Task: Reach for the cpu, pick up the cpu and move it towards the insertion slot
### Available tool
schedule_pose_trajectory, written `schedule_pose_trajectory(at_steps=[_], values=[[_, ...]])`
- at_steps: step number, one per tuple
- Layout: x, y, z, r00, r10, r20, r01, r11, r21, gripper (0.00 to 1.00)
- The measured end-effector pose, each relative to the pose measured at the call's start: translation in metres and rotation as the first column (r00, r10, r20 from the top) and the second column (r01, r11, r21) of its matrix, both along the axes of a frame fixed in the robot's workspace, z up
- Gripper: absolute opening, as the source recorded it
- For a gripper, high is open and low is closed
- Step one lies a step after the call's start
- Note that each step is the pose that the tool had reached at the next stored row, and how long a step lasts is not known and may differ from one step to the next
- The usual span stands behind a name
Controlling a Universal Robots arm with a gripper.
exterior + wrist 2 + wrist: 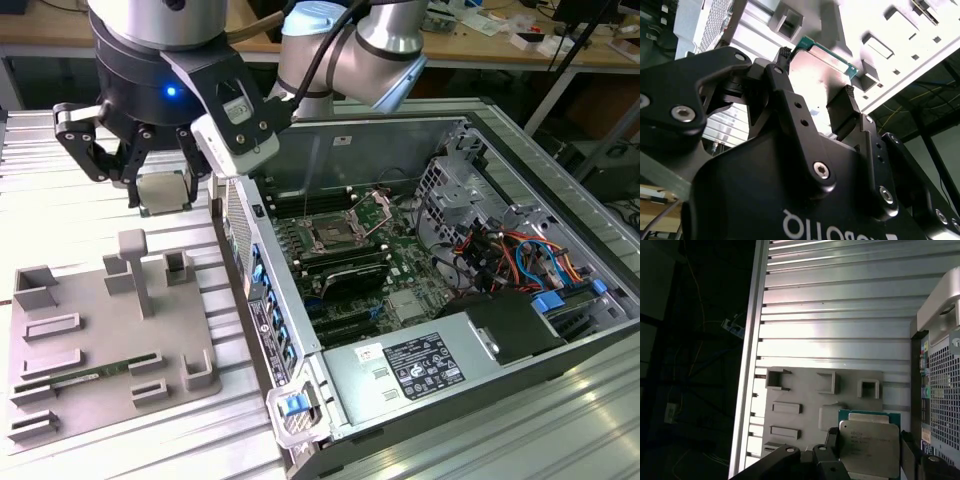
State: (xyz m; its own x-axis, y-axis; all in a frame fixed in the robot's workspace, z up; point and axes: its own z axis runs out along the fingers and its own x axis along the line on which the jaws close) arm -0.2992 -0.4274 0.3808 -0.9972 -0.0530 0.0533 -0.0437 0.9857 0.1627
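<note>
Ribbed table (60,200): cpu (166,190) clamped between pincer (160,185) fingers (lifted above tray).

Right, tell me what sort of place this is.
Probably a robotics lab or electronics workbench. An open computer case lies on a ribbed metal table, a gripper holds a cpu above a grey parts fixture, and cluttered benches stand behind.
</note>
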Motion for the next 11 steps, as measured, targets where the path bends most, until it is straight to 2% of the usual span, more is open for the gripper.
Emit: schedule_pose_trajectory(at_steps=[11], values=[[0.0128,0.0,-0.001,1.0,0.0,-0.0001,0.0,1.0,0.0,0.55]])
